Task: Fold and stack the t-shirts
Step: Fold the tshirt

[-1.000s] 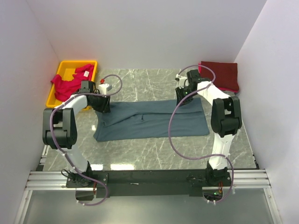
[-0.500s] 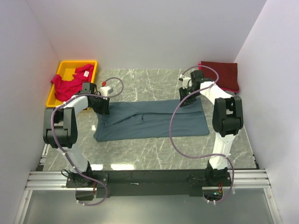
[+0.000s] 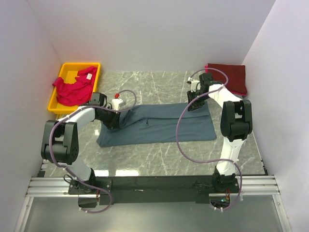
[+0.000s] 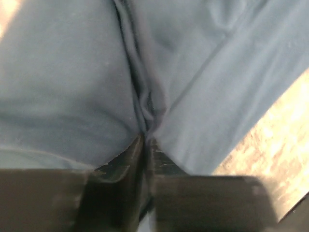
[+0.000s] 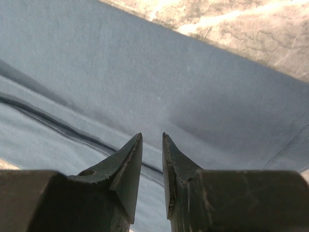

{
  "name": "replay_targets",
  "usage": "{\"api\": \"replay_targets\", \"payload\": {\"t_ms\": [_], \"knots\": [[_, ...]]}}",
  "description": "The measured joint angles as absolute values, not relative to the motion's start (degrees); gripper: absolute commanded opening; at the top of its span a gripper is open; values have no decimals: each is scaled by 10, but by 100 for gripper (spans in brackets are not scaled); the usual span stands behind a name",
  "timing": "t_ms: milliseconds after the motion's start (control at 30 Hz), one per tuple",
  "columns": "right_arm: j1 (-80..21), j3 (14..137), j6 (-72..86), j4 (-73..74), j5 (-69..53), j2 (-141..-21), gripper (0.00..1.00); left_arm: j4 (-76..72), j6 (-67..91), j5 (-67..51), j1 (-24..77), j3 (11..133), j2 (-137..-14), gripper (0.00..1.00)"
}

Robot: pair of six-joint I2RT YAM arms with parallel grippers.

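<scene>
The slate blue-grey t-shirt lies spread across the middle of the marble table. My left gripper is at its far left part, shut on a pinched fold of the shirt; the jaws meet on the cloth. My right gripper is over the shirt's far right corner, its jaws a narrow gap apart with nothing between them, just above the cloth. The pinkish-red t-shirt hangs crumpled out of the yellow bin. The dark maroon t-shirt lies folded at the back right.
The yellow bin stands at the back left by the wall. White walls close in the table on the left, back and right. Purple cables loop from both arms over the table.
My left gripper has moved right and nearer, dragging the blue-grey shirt's far left edge towards the middle. My right gripper has shifted slightly right at the shirt's far right corner.
</scene>
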State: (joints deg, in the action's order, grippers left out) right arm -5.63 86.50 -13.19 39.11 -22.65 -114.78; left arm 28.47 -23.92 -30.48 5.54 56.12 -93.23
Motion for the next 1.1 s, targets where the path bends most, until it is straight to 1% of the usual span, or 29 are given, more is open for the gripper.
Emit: {"api": "replay_targets", "payload": {"t_ms": [100,133,200,467,567,667,767,900,1000,1100], "knots": [[-56,865,-133,396,-227,-1148,31,282,-243,-300,69,538,-924,41],[-56,865,-134,397,-227,-1148,32,281,-243,-296,72,531,-920,42],[-56,865,-134,399,-229,-1148,32,281,-241,-289,72,526,-916,44],[-57,866,-134,404,-239,-1148,32,278,-244,-287,64,526,-896,45],[-60,869,-131,409,-251,-1148,33,291,-246,-300,48,535,-890,45],[-71,873,-123,408,-265,-1148,34,304,-245,-314,18,557,-891,48],[-97,884,-102,405,-283,-1148,36,313,-246,-329,-17,577,-891,52],[-150,917,-65,391,-308,-1148,39,334,-260,-350,-57,588,-891,60],[-195,971,-27,376,-328,-1168,41,355,-271,-360,-73,588,-889,62],[-236,1040,10,360,-343,-1211,43,366,-284,-369,-75,576,-877,62]]}}
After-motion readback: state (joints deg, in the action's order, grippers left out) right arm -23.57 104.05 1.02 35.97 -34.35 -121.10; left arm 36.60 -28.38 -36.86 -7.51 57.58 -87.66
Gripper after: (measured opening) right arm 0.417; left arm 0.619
